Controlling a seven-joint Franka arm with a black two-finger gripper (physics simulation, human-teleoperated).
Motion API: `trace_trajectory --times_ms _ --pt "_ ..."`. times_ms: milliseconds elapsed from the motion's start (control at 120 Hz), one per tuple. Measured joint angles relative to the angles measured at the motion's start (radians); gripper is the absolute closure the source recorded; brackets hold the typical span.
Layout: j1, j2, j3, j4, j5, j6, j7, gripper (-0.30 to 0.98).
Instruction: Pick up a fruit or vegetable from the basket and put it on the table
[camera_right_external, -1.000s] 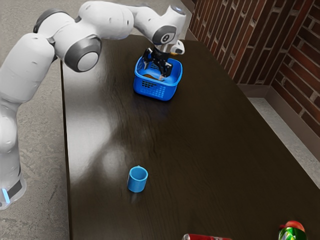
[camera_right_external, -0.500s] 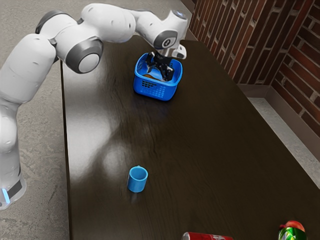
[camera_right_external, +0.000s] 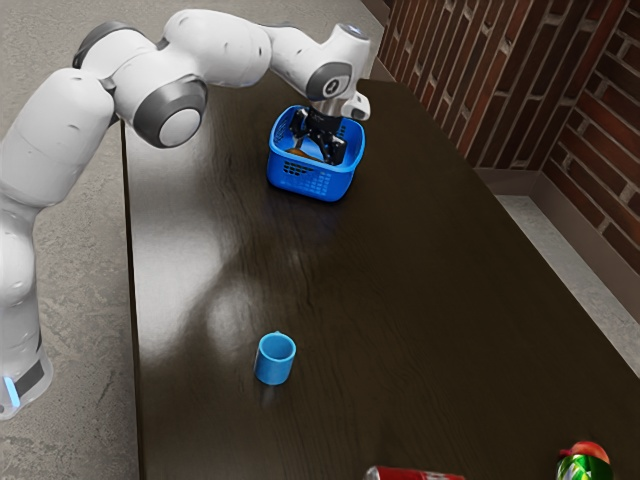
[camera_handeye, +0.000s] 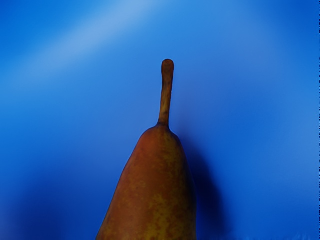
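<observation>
Dark table (camera_right_external: 400, 300) is bearing the basket (camera_right_external: 312, 187); inside, the pear (camera_handeye: 155, 190) is lying just under the gripper (camera_right_external: 318, 145), its long axis running outward to the stem (camera_handeye: 167, 90). The gripper is apparently standing wide, nothing clamped. No writing is reading clearly on the red can (camera_right_external: 410, 474).

"How's the Franka arm (camera_right_external: 215, 48) posed?"
"Arched high and stretched outward, its wrist (camera_right_external: 332, 78) bent downward."
"And the gripper (camera_right_external: 318, 146)?"
"Low beneath the wrist, pointing down, its fingers spread apart."
</observation>
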Motion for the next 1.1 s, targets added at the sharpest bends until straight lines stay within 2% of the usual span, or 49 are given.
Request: trace_trajectory --times_ms 350,617,883,1100 --pt "0.014 0.000 0.000 -0.007 -0.049 -0.002 0.038 0.36" --pt "0.017 0.000 0.001 -0.012 -0.070 -0.024 0.064 0.45" --pt "0.019 -0.001 0.002 -0.002 -0.031 -0.077 0.080 0.48" --pt "0.019 -0.006 0.002 0.074 -0.022 -0.164 0.087 0.50"
